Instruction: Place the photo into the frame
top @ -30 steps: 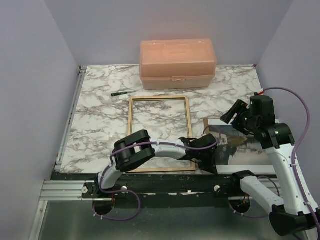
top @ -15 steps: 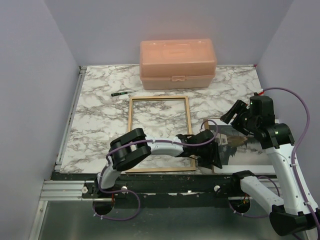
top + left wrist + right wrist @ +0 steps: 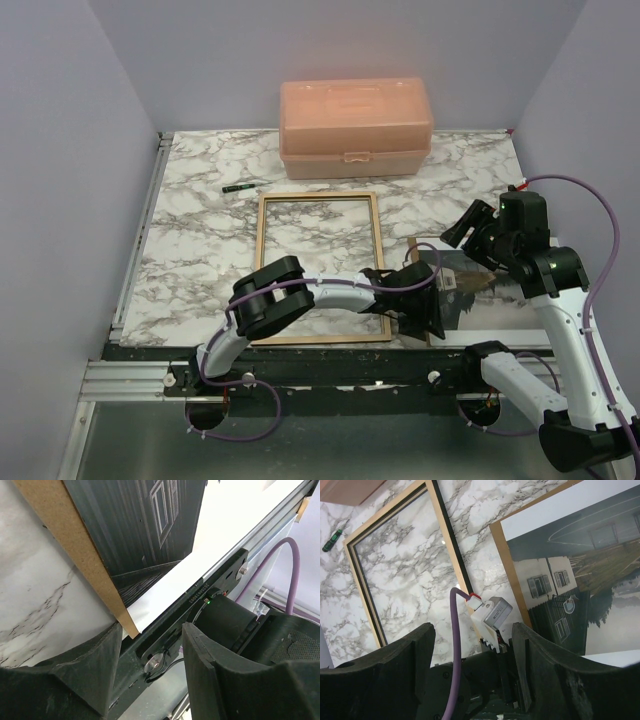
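Observation:
The frame [image 3: 262,265] lies flat in the middle of the marble table, light wood side up, marble showing through its pane; its rim [image 3: 436,525] also shows in the right wrist view. The photo [image 3: 478,300] lies face up on a brown backing panel [image 3: 75,545] at the near right. Its dark building [image 3: 145,525] and white border fill the left wrist view, and the right wrist sees the photo [image 3: 580,580] too. My left gripper [image 3: 425,310] [image 3: 151,630] is open at the panel's near left corner, holding nothing. My right gripper [image 3: 460,232] [image 3: 472,627] hangs open above it.
A salmon plastic box [image 3: 355,128] stands at the back of the table. A small green pen [image 3: 237,187] lies left of the frame's far corner. The table's black front rail [image 3: 220,565] runs just beneath the left gripper. Grey walls close in both sides.
The left gripper has gone from shut to open at the panel's near corner and shifted slightly right. The right arm has not moved.

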{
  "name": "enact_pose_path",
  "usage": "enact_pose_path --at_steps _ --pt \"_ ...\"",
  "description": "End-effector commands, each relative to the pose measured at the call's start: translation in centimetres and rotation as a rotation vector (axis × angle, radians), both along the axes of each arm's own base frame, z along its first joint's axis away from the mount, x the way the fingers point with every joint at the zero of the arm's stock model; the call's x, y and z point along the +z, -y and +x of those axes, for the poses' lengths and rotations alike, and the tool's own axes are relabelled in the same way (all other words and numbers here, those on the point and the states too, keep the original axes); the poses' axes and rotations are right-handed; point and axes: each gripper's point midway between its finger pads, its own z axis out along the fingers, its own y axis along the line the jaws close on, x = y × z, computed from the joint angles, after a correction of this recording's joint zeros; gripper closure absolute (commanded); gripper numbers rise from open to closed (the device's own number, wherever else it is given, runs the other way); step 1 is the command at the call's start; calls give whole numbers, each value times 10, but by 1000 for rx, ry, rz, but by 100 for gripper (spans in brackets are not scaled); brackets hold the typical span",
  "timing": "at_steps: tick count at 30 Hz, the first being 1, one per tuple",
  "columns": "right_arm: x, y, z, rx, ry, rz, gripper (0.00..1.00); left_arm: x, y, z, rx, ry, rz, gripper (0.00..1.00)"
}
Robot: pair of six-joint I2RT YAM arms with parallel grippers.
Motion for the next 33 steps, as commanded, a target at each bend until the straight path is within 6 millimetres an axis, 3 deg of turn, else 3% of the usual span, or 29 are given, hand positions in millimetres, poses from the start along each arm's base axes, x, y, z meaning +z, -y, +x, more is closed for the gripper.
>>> enact_pose_path --at_steps 1,6,10,16,24,33 --pt "1 -2 -2 13 9 12 31 -15 -3 1 15 7 35 51" --pt "2 -2 -3 16 13 9 31 5 -9 5 29 49 26 57" --pt "2 -2 -2 16 14 9 31 21 -12 5 32 99 31 51" --pt "4 -1 -2 13 15 4 31 26 -5 3 24 130 25 47" --pt "3 -1 -1 15 12 6 31 15 14 1 -15 113 5 45" --pt "4 0 -1 12 14 1 31 4 13 4 -10 98 37 45"
